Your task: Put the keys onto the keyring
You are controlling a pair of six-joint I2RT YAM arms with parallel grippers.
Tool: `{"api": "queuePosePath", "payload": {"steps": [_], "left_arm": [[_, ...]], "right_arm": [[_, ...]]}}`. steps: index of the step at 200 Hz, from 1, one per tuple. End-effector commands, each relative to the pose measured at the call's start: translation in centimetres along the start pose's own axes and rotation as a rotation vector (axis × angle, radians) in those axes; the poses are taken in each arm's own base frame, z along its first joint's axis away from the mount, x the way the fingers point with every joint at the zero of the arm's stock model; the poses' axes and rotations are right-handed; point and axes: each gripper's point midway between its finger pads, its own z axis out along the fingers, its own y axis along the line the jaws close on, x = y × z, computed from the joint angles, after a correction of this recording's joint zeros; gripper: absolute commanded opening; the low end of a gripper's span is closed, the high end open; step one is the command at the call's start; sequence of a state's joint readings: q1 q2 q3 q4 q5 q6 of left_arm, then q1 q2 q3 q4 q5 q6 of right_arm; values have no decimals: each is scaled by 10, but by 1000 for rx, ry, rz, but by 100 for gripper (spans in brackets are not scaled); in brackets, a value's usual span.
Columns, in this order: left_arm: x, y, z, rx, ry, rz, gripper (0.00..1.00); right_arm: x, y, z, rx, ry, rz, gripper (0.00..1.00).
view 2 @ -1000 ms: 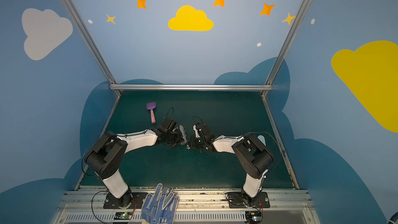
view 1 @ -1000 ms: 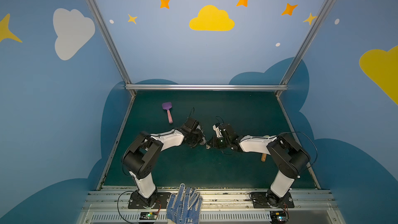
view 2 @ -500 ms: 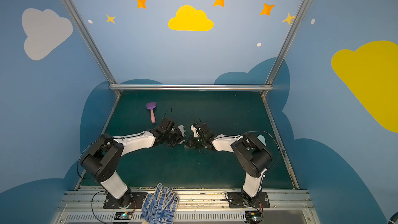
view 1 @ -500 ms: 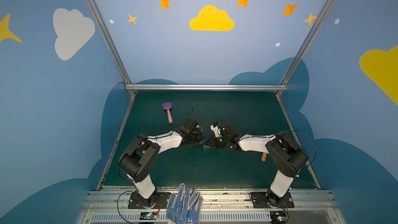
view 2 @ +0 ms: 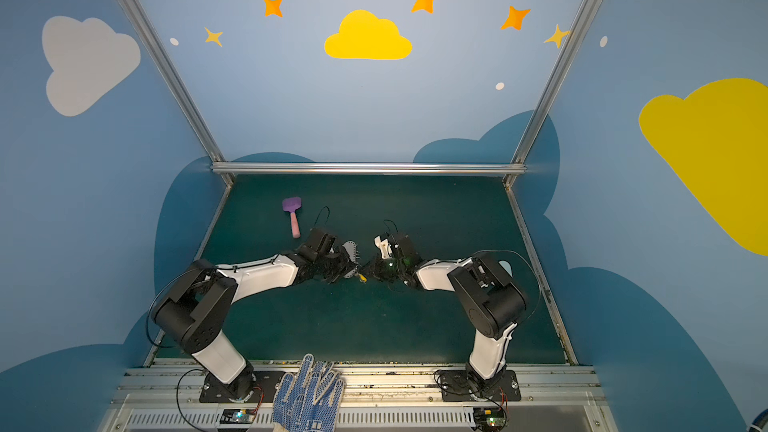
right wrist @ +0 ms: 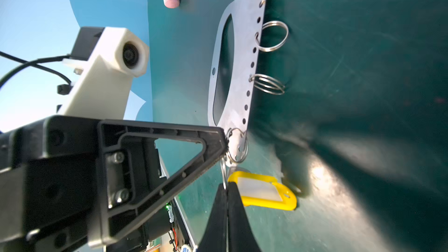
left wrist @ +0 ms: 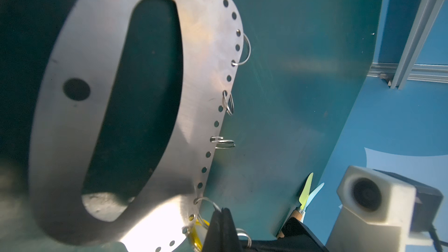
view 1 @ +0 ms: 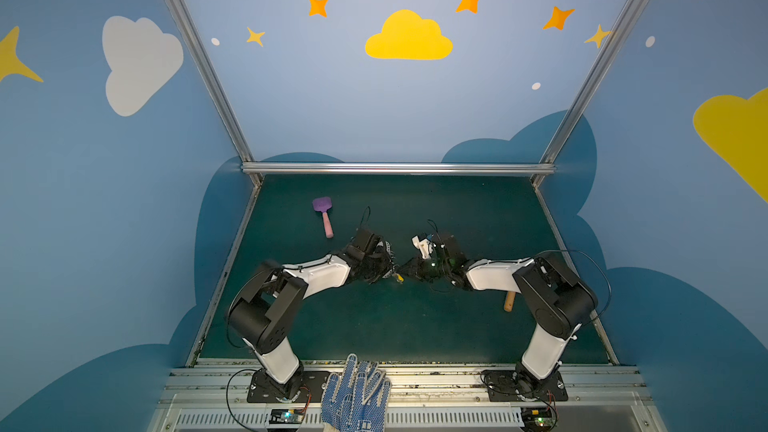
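Observation:
The keyring point(left wrist: 198, 73), a flat grey plate with a long slot and holes along one edge, stands tilted off the mat, and its edge shows in both top views point(view 1: 387, 248) point(view 2: 351, 248). My left gripper point(left wrist: 221, 210) point(view 1: 390, 270) is shut on a metal ring point(right wrist: 238, 146) at the plate's lower end. Of the keys, only the yellow tag point(right wrist: 263, 190) point(view 1: 399, 278) point(view 2: 363, 278) and a thin split ring show. My right gripper point(right wrist: 227, 184) point(view 1: 406, 271) is shut on that split ring, tip to tip with the left one. The key blades are hidden.
A purple and pink spatula point(view 1: 322, 214) point(view 2: 292, 214) lies at the back left of the green mat. By the right arm lies a wooden-handled tool point(view 1: 509, 301) point(left wrist: 306, 191). Blue dotted gloves point(view 1: 355, 394) rest on the front rail. Further rings point(right wrist: 272, 36) hang from the plate.
Both grippers stay shut and together at the middle of the mat. The left arm's elbow has sunk a little, and the wrists have shifted only slightly.

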State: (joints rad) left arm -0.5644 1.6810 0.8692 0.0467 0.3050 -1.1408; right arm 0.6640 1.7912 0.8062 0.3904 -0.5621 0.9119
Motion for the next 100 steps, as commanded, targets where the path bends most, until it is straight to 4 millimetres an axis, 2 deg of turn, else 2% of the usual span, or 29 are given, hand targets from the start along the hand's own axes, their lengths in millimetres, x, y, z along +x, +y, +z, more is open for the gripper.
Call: {"api": "queuePosePath", "payload": {"steps": [1,100], "left_arm": [[-3,-5,-9,18,-16,18,4],[2,9,-3,9,-11,16,4]], "right_arm": [[3,-2,-6,-6,0,11,0],[2,-14,5,-13,0,112,0]]}}
